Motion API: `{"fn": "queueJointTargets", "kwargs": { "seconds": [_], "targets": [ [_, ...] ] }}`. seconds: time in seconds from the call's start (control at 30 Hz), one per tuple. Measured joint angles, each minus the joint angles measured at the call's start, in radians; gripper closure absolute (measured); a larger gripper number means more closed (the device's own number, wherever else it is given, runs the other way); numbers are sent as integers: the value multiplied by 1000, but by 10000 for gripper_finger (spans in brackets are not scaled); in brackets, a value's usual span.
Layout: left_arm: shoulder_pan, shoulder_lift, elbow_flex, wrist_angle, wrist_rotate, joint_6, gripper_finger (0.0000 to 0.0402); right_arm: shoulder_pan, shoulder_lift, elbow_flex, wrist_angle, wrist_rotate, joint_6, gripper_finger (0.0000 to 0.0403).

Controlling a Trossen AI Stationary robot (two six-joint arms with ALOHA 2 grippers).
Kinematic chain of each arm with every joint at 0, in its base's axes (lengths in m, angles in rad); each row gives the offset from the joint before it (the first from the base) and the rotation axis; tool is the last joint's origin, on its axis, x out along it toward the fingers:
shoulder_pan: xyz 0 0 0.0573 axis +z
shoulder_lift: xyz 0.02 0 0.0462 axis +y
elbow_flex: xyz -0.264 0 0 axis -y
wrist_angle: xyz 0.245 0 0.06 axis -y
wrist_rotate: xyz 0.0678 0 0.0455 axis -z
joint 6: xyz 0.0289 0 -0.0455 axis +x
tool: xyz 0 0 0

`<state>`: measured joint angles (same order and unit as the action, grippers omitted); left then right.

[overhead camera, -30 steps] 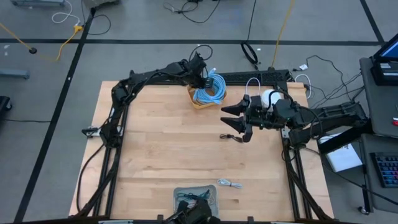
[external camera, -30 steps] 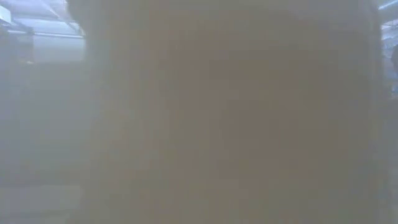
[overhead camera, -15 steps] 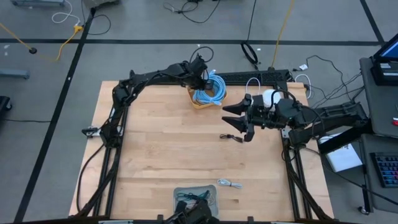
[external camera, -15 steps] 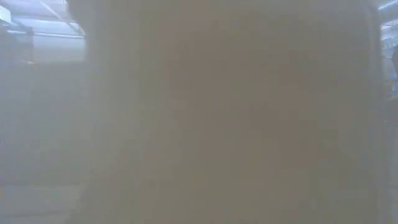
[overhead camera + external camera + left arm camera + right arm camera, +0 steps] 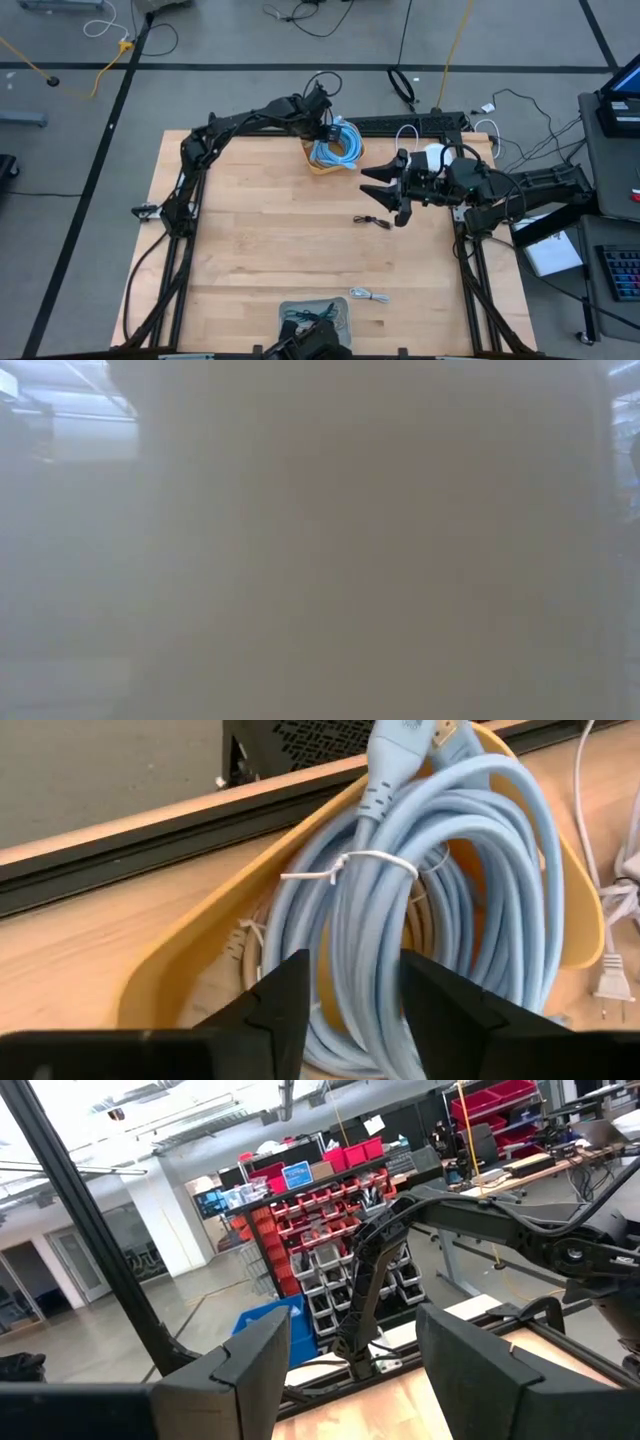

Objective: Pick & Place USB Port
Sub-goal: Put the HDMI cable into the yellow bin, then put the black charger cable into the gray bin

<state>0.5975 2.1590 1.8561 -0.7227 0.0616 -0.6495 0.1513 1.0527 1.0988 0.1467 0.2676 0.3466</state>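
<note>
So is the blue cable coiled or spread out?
Coiled: the blue cable lies looped in the yellow tray, bound by a white tie.

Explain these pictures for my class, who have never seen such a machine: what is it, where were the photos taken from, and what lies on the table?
Two dark robot arms work at a wooden table. One picture looks straight down; two come from cameras on the arms' wrists; the table-level one shows only haze. The left gripper, open, straddles a coiled blue cable in a yellow bowl. The right gripper, open and empty, hangs above a small dark cable. Near the front edge lie a white cable and a grey tray.
</note>
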Motion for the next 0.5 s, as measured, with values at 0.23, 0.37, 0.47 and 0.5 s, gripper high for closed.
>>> {"fn": "queueJointTargets", "kwargs": {
  "seconds": [0.23, 0.37, 0.47, 0.5],
  "targets": [
    [-2, -6, 0, 2, 42, -4, 228, 0, 0, 0, -2, -1, -1, 193],
    [0, -54, 0, 17, 46, 1, 227, 0, 0, 0, -27, -1, -7, 193],
    [5, -116, 0, 26, 10, 20, 227, 0, 0, 0, -46, 5, -11, 193],
    [9, -141, 0, 23, 1, 30, 227, 0, 0, 0, -54, 20, -11, 193]
  ]
}}
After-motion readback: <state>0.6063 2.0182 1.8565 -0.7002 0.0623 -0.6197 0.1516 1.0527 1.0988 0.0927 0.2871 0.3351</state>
